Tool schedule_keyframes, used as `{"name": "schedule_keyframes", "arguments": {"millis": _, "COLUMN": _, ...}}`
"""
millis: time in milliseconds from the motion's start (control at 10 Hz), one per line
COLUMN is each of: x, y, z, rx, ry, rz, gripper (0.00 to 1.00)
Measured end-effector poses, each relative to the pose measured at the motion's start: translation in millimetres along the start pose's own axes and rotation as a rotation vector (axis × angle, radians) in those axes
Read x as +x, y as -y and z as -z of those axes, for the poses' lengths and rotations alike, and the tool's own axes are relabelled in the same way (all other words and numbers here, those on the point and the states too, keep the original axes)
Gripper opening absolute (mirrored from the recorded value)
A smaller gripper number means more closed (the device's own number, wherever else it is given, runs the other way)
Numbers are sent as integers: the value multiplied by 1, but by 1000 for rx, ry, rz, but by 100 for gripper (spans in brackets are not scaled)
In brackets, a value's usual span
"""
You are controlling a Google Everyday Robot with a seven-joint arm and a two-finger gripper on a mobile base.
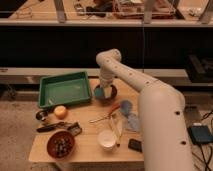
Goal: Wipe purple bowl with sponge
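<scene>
While arm bends down, tool (103, 90) in purple bowl (112, 93), beside green tray (65, 90).

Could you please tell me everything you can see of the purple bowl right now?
The bowl is small, round and dark purple, upright on the wooden table, just right of the green tray. The claw reaches down over its left rim, holding a bluish sponge against it and hiding part of the inside. What it is made of is unclear.
</scene>
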Motion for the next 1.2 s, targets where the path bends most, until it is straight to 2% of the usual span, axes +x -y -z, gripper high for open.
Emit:
{"name": "schedule_keyframes", "arguments": {"millis": 300, "x": 32, "y": -16, "z": -10, "rx": -24, "ry": 1, "rz": -74, "gripper": 0}}
{"name": "schedule_keyframes", "arguments": {"millis": 500, "x": 49, "y": -16, "z": -2, "rx": -9, "ry": -4, "rz": -103, "gripper": 0}}
{"name": "schedule_keyframes", "arguments": {"millis": 700, "x": 45, "y": 13, "z": 19, "rx": 38, "ry": -7, "rz": -99, "gripper": 0}}
{"name": "schedule_keyframes", "arguments": {"millis": 800, "x": 41, "y": 25, "z": 22, "rx": 44, "ry": -7, "rz": -90, "gripper": 0}}
{"name": "schedule_keyframes", "arguments": {"millis": 900, "x": 32, "y": 46, "z": 21, "rx": 44, "ry": -3, "rz": -74, "gripper": 0}}
{"name": "schedule_keyframes", "arguments": {"millis": 1200, "x": 15, "y": 68, "z": -6, "rx": 5, "ry": 13, "rz": -32, "gripper": 0}}
